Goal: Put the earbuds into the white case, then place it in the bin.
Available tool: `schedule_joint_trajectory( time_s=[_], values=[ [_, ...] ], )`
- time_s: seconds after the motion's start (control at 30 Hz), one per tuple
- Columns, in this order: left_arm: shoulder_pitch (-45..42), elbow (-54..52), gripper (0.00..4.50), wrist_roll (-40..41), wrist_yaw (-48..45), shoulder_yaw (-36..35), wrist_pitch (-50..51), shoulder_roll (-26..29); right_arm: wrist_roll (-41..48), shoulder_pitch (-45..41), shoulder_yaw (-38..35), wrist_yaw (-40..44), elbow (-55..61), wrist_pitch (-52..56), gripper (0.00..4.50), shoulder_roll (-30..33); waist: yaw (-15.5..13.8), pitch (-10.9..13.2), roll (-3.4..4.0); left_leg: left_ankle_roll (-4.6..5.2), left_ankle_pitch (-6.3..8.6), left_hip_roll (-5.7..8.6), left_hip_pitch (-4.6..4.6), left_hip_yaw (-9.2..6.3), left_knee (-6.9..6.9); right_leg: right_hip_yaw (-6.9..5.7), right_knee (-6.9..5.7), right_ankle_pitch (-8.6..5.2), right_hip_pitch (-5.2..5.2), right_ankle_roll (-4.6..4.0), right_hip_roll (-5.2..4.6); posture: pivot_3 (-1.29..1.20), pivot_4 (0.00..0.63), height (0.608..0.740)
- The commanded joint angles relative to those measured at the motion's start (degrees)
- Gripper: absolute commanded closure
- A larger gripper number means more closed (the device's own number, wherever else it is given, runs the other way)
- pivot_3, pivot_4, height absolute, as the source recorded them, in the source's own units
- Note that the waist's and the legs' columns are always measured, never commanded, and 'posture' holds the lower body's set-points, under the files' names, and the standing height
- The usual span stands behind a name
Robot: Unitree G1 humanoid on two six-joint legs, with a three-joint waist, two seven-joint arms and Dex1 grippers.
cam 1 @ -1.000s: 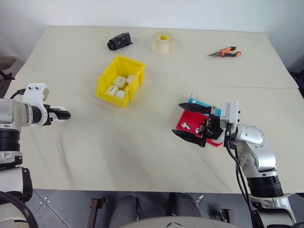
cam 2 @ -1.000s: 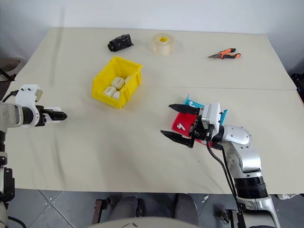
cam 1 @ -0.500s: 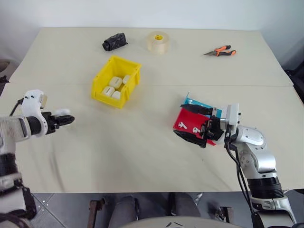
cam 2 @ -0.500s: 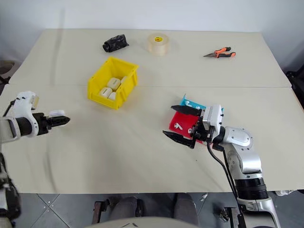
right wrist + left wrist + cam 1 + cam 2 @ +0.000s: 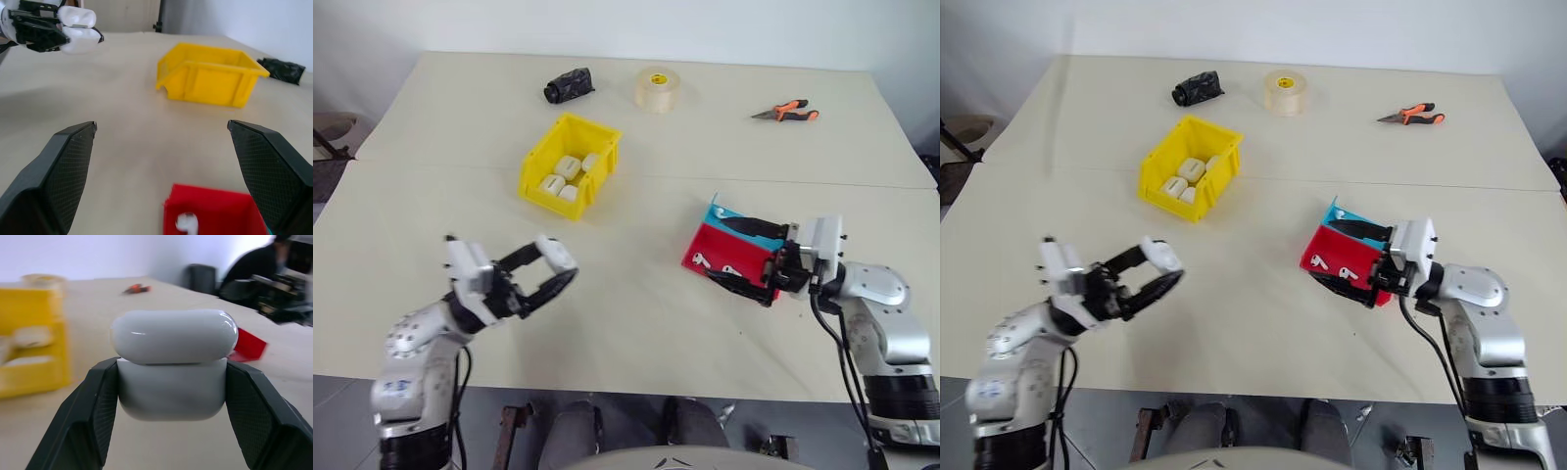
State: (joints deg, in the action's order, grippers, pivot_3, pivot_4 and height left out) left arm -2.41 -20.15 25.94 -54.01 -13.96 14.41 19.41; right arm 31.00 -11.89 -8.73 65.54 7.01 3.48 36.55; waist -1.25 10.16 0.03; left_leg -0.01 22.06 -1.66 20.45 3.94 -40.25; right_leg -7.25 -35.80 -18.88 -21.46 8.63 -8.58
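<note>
My left gripper (image 5: 560, 265) is shut on a white case (image 5: 555, 252), held above the table near its front left; the left wrist view has the case (image 5: 173, 363) clamped between both black fingers with its lid open. My right gripper (image 5: 728, 252) stands open and level, its jaws straddling the red-and-blue tray (image 5: 706, 244). Two earbuds (image 5: 699, 259) lie on the tray's red part, one of them close in the right wrist view (image 5: 187, 223). The yellow bin (image 5: 603, 168) sits mid-table and holds several white cases.
A tape roll (image 5: 657, 88), a black bundle (image 5: 569, 85) and orange-handled pliers (image 5: 786, 111) lie along the table's far side. The right wrist view looks across bare tabletop to the bin (image 5: 211, 81) and my left gripper (image 5: 54, 29).
My left arm has swung in from the table's left edge toward the middle, wrist turned, with the white case in its fingers. The right gripper has shifted slightly right, still open.
</note>
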Motion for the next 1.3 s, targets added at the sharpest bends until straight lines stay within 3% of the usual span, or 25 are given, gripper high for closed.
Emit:
schedule_joint_trajectory(
  time_s=[0.03,0.17,0.33,0.53,0.77,1.03,1.3],
  values=[
    [-3.4,4.8,1.52,-3.8,-3.1,7.4,-13.6,-3.3,1.8,4.9,-6.5,-1.6,5.7,0.6,0.00,3.1,-0.4,0.0,0.00,0.00,0.00,0.02,0.02,-0.01,0.01,-0.02,0.01,0.00,0.00,0.00,-0.01,0.00,0.150,0.740],
    [-8.7,11.8,1.52,-5.2,-5.5,13.7,-24.7,-8.3,2.8,14.6,-14.4,-2.9,11.2,2.5,0.00,6.0,-0.5,0.0,-0.02,0.01,0.00,0.02,0.07,0.01,0.00,-0.09,0.10,0.01,0.02,0.01,0.00,0.00,0.150,0.740],
    [-14.7,16.8,1.52,-3.3,-9.1,18.4,-29.7,-11.5,4.5,25.7,-23.0,-3.0,16.2,8.2,0.00,9.8,-0.3,0.0,0.02,0.02,0.00,0.00,0.07,0.03,0.00,-0.09,0.13,0.01,0.04,0.02,0.01,0.00,0.150,0.740],
    [-17.5,22.4,1.52,2.5,-18.2,20.5,-30.6,-11.3,8.1,28.4,-23.6,-10.1,24.6,26.0,0.00,16.8,0.0,-0.1,0.05,0.02,-0.01,-0.05,-0.06,0.12,0.07,-0.02,0.13,0.00,0.05,0.01,0.05,0.00,0.150,0.740],
    [-18.3,24.7,1.52,0.2,-19.8,21.7,-29.2,-7.7,11.3,12.3,-9.2,-20.4,29.5,48.4,0.00,27.3,-0.3,-0.1,0.04,0.02,0.00,-0.03,0.00,-0.19,0.01,-0.07,0.17,0.01,0.07,0.01,0.04,0.00,0.150,0.740],
    [-18.0,23.2,1.52,-1.5,-16.8,22.7,-28.9,-6.2,6.1,-11.2,12.5,-25.0,24.9,60.8,0.00,26.0,0.0,-0.1,0.05,0.02,-0.01,-0.03,0.28,-0.29,-0.14,-0.32,0.22,0.01,0.00,0.01,0.03,0.00,0.150,0.740],
    [-16.3,21.0,1.52,-2.7,-13.7,23.9,-28.6,-6.0,-4.2,-28.6,29.8,-20.0,17.1,62.1,0.00,25.2,0.0,-0.1,0.06,0.02,0.00,-0.03,0.72,-0.50,-0.49,-0.51,0.18,0.01,-0.16,0.02,0.03,0.00,0.150,0.740]
  ],
)
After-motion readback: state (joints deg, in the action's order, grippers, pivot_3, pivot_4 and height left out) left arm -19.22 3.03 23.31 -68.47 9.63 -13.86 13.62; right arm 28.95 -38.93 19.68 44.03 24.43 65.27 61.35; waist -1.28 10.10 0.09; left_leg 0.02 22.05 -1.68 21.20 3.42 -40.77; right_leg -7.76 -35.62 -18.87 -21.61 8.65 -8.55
